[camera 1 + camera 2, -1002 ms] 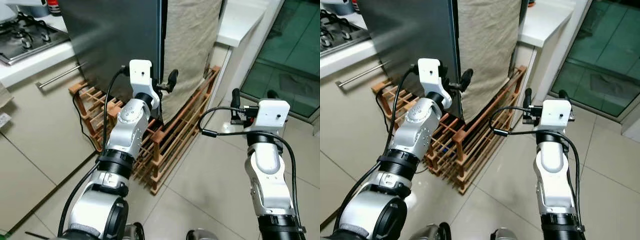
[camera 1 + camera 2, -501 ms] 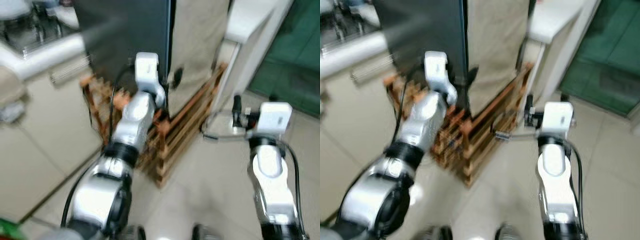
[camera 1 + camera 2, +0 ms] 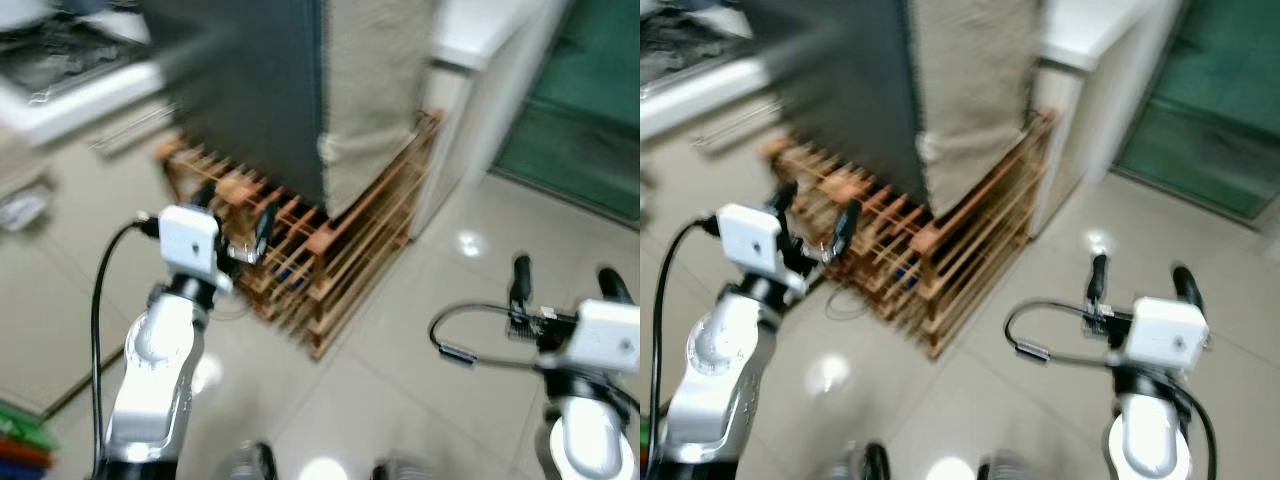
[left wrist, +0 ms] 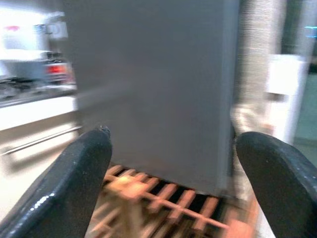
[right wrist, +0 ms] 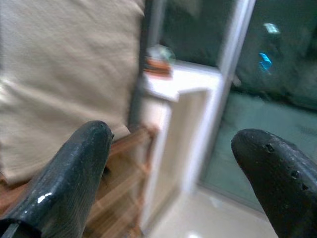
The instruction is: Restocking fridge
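The dark grey fridge (image 3: 250, 90) stands shut, with a beige cloth (image 3: 375, 90) hanging down its side. A wooden slatted rack (image 3: 330, 260) sits on the floor around its base. My left gripper (image 3: 237, 205) is open and empty, held low in front of the rack and apart from the fridge. In the left wrist view its fingers (image 4: 84, 173) frame the fridge door (image 4: 158, 89). My right gripper (image 3: 565, 278) is open and empty above the tiled floor, to the right of the rack. Its wrist view looks at the cloth (image 5: 64, 74). The pictures are blurred.
A worktop with a hob (image 3: 70, 70) runs along the left. A white counter (image 3: 480, 50) stands right of the fridge, and a green glass door (image 3: 580, 110) lies beyond it. Pale floor tiles (image 3: 400, 380) stretch in front.
The whole view has shifted and blurred, so the camera has moved. Both arms now sit lower in view; the left gripper has come away from the fridge door edge down to the rack.
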`<state>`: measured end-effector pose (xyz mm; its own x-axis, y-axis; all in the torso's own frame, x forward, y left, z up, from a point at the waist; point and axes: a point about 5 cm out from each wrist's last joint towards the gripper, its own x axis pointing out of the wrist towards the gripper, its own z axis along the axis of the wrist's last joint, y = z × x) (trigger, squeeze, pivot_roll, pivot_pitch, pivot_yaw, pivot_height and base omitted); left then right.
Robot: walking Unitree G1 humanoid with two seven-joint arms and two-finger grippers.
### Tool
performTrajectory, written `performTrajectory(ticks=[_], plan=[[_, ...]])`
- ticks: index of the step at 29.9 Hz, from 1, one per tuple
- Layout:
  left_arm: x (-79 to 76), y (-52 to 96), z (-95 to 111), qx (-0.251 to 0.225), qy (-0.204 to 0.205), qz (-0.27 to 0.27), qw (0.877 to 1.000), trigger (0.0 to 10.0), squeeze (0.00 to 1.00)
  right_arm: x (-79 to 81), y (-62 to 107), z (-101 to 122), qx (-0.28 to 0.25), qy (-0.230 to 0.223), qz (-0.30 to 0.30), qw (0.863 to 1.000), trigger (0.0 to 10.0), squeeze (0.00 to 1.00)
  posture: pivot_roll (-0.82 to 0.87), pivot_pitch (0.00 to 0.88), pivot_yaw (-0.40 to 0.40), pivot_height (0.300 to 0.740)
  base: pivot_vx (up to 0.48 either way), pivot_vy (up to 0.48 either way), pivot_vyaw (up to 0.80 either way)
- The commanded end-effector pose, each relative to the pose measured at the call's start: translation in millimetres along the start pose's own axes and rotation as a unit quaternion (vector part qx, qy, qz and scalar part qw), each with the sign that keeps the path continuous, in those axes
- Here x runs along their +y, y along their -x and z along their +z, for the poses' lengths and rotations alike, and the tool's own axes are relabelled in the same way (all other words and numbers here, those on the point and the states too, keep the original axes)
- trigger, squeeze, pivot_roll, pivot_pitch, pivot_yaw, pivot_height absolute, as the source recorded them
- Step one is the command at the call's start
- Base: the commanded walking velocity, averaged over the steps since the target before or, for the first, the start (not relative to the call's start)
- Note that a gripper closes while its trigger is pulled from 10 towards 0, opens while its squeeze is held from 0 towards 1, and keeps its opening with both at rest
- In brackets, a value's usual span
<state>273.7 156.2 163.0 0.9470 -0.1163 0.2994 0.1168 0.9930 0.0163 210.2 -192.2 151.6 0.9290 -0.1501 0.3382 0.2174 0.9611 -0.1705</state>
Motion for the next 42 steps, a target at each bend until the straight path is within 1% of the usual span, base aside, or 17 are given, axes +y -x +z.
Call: performTrajectory(ticks=[1, 2, 3, 4, 8, 11, 12, 15, 17, 18, 21, 26, 30, 31, 42], plan=[[5.3, -11.1, 12, -0.036, -0.003, 0.025, 0.999, 10.0, 0.0, 2.5, 2.5, -5, 0.002, 0.006, 0.004, 1.0, 10.0, 0.45, -0.16, 0.066, 0.028, 0.732, 0.0, 0.0, 0.0], [2.8, -17.5, 15, -0.044, -0.001, 0.028, 0.999, 10.0, 0.0, 4.6, -5.3, -3, -0.011, 0.011, 0.007, 1.0, 10.0, 0.44, -0.17, 0.062, 0.028, 0.732, 0.0, 0.0, 0.0], [0.2, -19.9, 14, -0.042, -0.002, 0.023, 0.999, 10.0, 0.0, 5.4, -8.6, -2, -0.017, 0.01, 0.006, 1.0, 10.0, 0.43, -0.18, 0.061, 0.032, 0.732, 0.0, 0.0, 0.0], [-1.6, -19.7, 14, -0.039, -0.004, 0.019, 0.999, 10.0, 0.0, 5.9, -9.6, -2, -0.02, 0.009, 0.006, 1.0, 10.0, 0.43, -0.18, 0.061, 0.032, 0.732, 0.0, 0.0, 0.0], [-8.5, -22.9, 10, -0.019, 0.011, 0.012, 1.0, 10.0, 0.0, 8.6, -24.3, -1, -0.036, 0.007, 0.005, 0.999, 10.0, 0.42, -0.19, 0.061, 0.047, 0.732, 0.0, 0.0, 0.0], [-10.0, -24.1, 8, -0.015, 0.004, 0.01, 1.0, 10.0, 0.0, 8.8, -27.1, -1, -0.039, 0.008, 0.006, 0.999, 10.0, 0.42, -0.19, 0.061, 0.047, 0.732, 0.0, 0.0, 0.0], [-13.1, -26.8, 6, -0.008, 0.004, 0.0, 1.0, 10.0, 0.0, 9.0, -30.6, -2, -0.037, 0.006, 0.007, 0.999, 10.0, 0.42, -0.2, 0.058, 0.05, 0.732, 0.0, 0.0, 0.0], [-18.0, -31.8, 5, -0.004, 0.018, -0.012, 1.0, 10.0, 0.0, 11.3, -35.1, -3, -0.031, 0.003, 0.016, 0.999, 10.0, 0.42, -0.2, 0.06, 0.051, 0.732, 0.338, 0.0, 0.0], [-23.6, -38.0, 13, -0.015, 0.034, -0.02, 0.999, 10.0, 0.0, 13.8, -38.2, 0, -0.031, -0.003, 0.025, 0.999, 10.0, 0.42, -0.21, 0.063, 0.053, 0.732, 0.48, 0.0, 0.0], [-23.6, -38.0, 13, -0.015, 0.034, -0.02, 0.999, 10.0, 0.0, 13.8, -38.2, 0, -0.031, -0.003, 0.025, 0.999, 10.0, 0.42, -0.21, 0.063, 0.053, 0.732, 0.48, 0.0, 0.0], [-25.0, -44.6, 21, -0.028, 0.054, -0.016, 0.998, 10.0, 0.0, 14.2, -41.3, 3, -0.038, -0.002, 0.024, 0.999, 10.0, 0.43, -0.2, 0.063, 0.057, 0.732, 0.48, 0.0, 0.0], [-27.0, -48.3, 25, -0.035, 0.06, -0.018, 0.997, 10.0, 0.0, 13.4, -44.3, 5, -0.043, -0.004, 0.02, 0.999, 10.0, 0.42, -0.2, 0.061, 0.059, 0.732, 0.48, 0.0, 0.0], [-29.9, -47.5, 20, -0.023, 0.06, -0.024, 0.998, 10.0, 0.0, 11.6, -44.7, 5, -0.046, -0.005, 0.017, 0.999, 10.0, 0.43, -0.21, 0.059, 0.06, 0.732, 0.48, 0.0, 0.0], [-30.9, -47.2, 18, -0.018, 0.054, -0.028, 0.998, 10.0, 0.0, 12.1, -44.1, 4, -0.043, -0.006, 0.016, 0.999, 10.0, 0.43, -0.21, 0.057, 0.059, 0.732, 0.48, 0.0, 0.0], [-33.2, -46.8, 14, -0.008, 0.048, -0.045, 0.998, 10.0, 0.0, 16.6, -43.3, -2, -0.027, -0.02, 0.012, 0.999, 10.0, 0.43, -0.2, 0.049, 0.065, 0.732, 0.48, 0.0, 0.0]])
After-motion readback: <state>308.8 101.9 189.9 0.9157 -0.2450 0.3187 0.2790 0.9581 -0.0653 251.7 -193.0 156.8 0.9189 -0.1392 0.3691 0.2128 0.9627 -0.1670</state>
